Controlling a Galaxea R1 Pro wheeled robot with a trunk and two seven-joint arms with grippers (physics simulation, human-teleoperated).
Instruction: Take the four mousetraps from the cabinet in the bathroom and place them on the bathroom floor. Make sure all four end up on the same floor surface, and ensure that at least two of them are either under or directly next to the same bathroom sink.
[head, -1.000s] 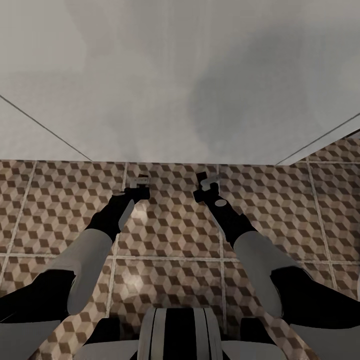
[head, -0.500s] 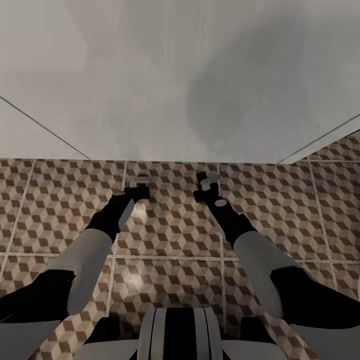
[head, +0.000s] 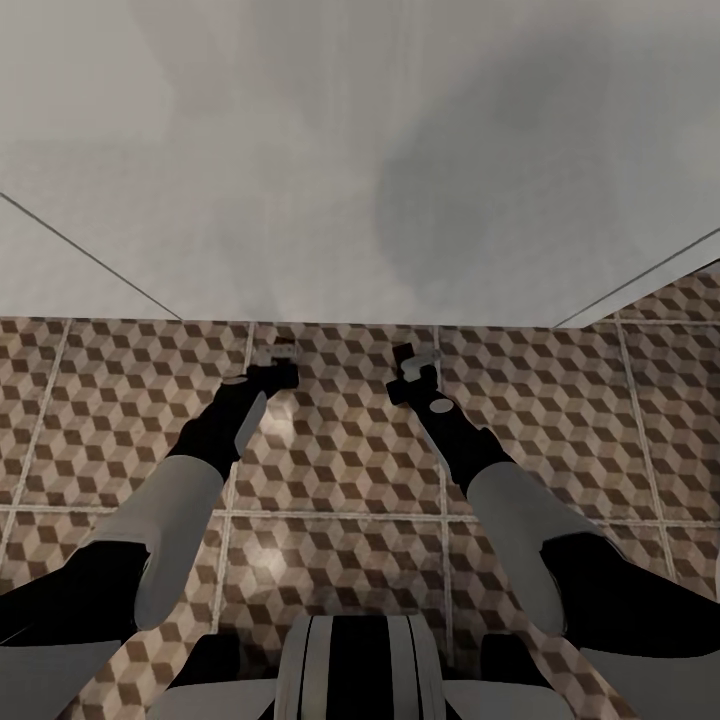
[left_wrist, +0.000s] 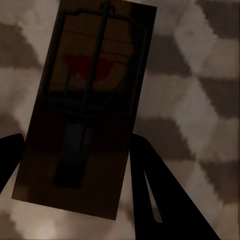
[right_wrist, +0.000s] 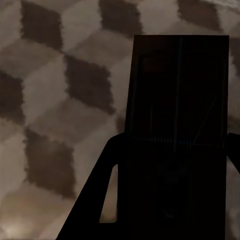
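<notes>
Both arms reach down over the cube-patterned bathroom floor (head: 340, 450). My left gripper (head: 275, 353) is shut on a mousetrap (left_wrist: 85, 115), a brown board with a red mark and dark wire parts, held between the dark fingers (left_wrist: 155, 200) just above the tiles. My right gripper (head: 418, 356) is shut on a second mousetrap (right_wrist: 175, 135), which looks very dark, with one finger (right_wrist: 95, 200) against its edge. Both traps hang close over the tiles. The cabinet is out of view. I cannot tell whether the white surface ahead is the sink.
A broad pale grey-white surface (head: 360, 160) rises just beyond the grippers and takes up the far half of the head view. Patterned tiles run on to the left and right, with more floor showing at the far right (head: 680, 300). My white trunk (head: 355, 665) sits at the near edge.
My left gripper has shifted slightly forward toward the white surface, with its trap. The right arm has held still.
</notes>
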